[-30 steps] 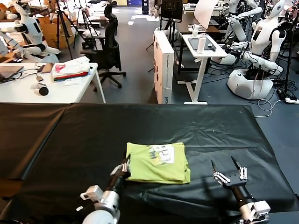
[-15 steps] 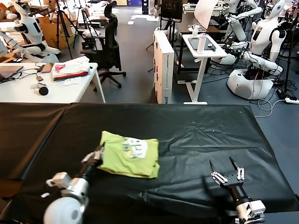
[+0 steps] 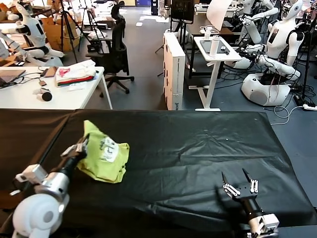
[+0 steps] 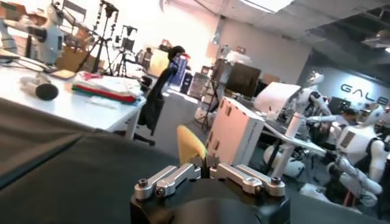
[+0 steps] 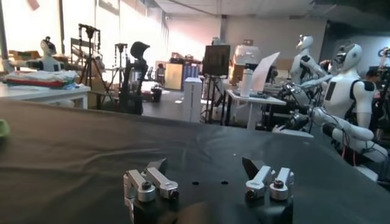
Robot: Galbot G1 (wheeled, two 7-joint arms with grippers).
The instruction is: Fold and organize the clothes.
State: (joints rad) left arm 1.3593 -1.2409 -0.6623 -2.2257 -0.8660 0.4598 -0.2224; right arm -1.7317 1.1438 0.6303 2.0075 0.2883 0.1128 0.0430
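Note:
The lime yellow-green T-shirt (image 3: pixel 104 153) hangs bunched over the left part of the black table (image 3: pixel 198 148), its white label patch facing up. My left gripper (image 3: pixel 80 147) is shut on the shirt's left edge. In the left wrist view a strip of the T-shirt (image 4: pixel 190 146) rises from between the closed jaws of that left gripper (image 4: pixel 206 162). My right gripper (image 3: pixel 238 180) hovers open over the table's front right, far from the shirt. The right wrist view shows the right gripper (image 5: pixel 205 168) empty, with a sliver of the T-shirt (image 5: pixel 3 129) at the left edge of the view.
Behind the black table stand a white desk (image 3: pixel 29 94) with a cloth pile (image 3: pixel 74 74), an office chair (image 3: pixel 114 54), a white cabinet (image 3: pixel 173 69), a small white stand (image 3: pixel 213 54) and parked robots (image 3: pixel 277 49).
My left gripper has lifted the folded T-shirt and carried it from the table's middle to above its left part, turning it on the way. The right gripper has stayed open at the front right.

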